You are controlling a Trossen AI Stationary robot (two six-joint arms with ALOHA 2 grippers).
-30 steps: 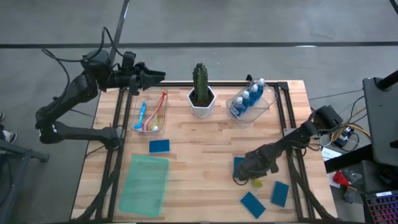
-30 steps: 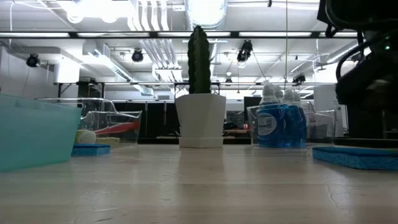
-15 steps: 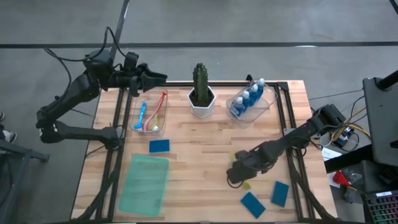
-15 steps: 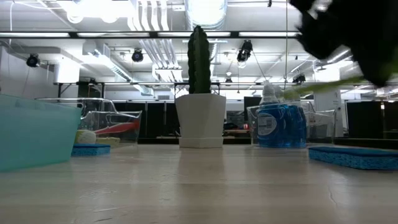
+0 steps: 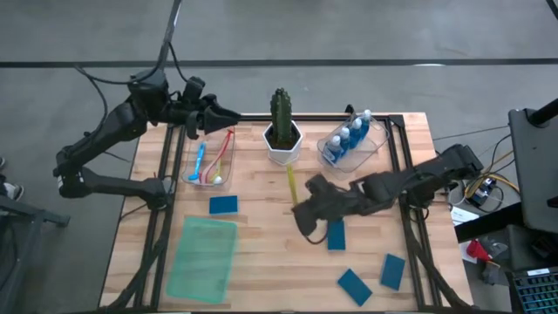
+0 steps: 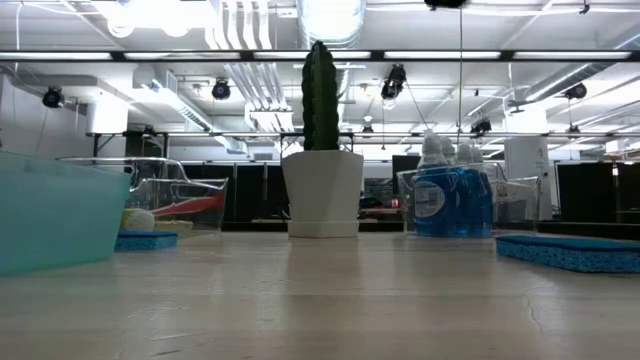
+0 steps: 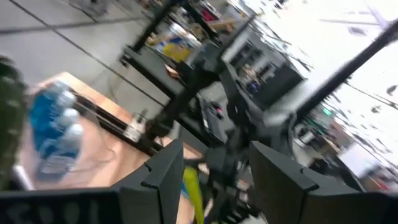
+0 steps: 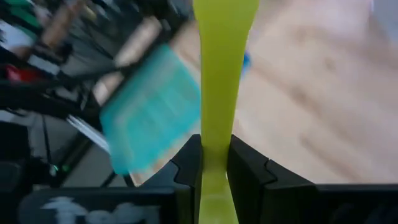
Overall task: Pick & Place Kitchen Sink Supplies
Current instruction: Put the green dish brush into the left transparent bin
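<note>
Wooden tabletop [image 5: 261, 222] shows bottles [image 5: 347, 137] and three brushes [image 5: 212, 161] binned, four sponges [image 5: 336, 234] loose; right tool [image 5: 301, 212] pinches lime brush [image 5: 292, 184] mid-table, left tool [image 5: 228, 114] spread.

Right pincer [image 5: 301, 209] clamped mid-table, left pincer [image 5: 234, 114] agape

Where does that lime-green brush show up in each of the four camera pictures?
High view: the lime brush is mid-table, in front of the cactus, held by the right end effector.
Low view: not in it.
Left wrist view: a lime strip low in the picture.
Right wrist view: centre, clamped between the dark fingers.
Shared landmark: the green tray, also in the right wrist view.
</note>
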